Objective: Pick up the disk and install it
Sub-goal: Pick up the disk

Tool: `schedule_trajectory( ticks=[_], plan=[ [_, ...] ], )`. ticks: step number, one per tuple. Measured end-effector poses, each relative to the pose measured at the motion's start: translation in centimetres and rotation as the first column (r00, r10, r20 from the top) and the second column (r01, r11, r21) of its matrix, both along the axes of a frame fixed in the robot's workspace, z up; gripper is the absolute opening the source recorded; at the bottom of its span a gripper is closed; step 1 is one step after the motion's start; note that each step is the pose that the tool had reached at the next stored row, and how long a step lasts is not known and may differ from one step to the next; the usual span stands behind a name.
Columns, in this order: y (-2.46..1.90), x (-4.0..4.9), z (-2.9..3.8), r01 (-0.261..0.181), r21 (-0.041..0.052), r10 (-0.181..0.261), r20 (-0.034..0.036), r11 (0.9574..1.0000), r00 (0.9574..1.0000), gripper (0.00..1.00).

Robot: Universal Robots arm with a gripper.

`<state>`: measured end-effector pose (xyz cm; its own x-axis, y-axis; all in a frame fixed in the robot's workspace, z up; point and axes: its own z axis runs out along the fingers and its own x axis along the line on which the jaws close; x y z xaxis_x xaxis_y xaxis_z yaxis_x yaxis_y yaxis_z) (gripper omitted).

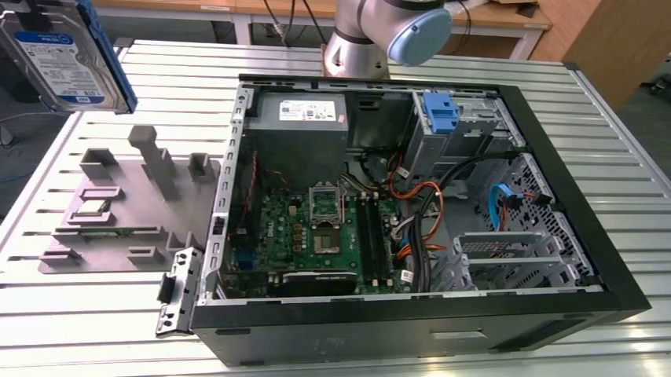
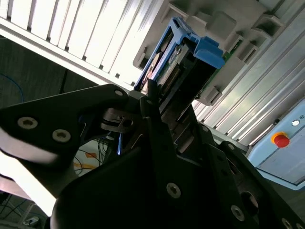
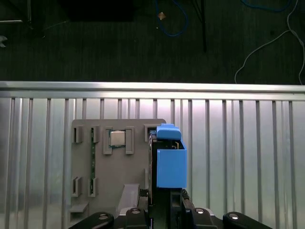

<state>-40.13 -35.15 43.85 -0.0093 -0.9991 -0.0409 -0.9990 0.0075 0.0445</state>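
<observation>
The disk [image 1: 58, 59], a silver hard drive with a white-and-blue label and blue rails, hangs in the air at the exterior view's far upper left, above the grey fixture tray [image 1: 115, 220]. In the first wrist view its blue rail [image 3: 170, 164] points away from my gripper [image 3: 167, 202], which is shut on the disk's near end. The second wrist view shows the disk [image 2: 178, 59] edge-on, clamped between the dark fingers [image 2: 151, 107] above the tray. The disk stands on edge, well clear of the open computer case [image 1: 618, 259].
The case lies open on the slatted aluminium table [image 1: 94, 314], with a motherboard [image 1: 314, 236], a grey power supply [image 1: 298, 114], a blue bracket [image 1: 442, 110] in the upper bay and a metal drive cage [image 1: 508, 255]. The arm's base [image 1: 388, 31] stands behind the case.
</observation>
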Motion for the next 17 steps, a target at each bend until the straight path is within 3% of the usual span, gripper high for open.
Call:
schedule_trajectory(
  ticks=[3,17],
  plan=[
    [0.00,-0.01,0.52,0.000,0.0001,0.000,0.0001,1.0000,1.0000,0.35],
    [0.00,0.00,1.60,0.000,0.0001,0.000,0.0000,1.0000,1.0000,0.35]
  ],
)
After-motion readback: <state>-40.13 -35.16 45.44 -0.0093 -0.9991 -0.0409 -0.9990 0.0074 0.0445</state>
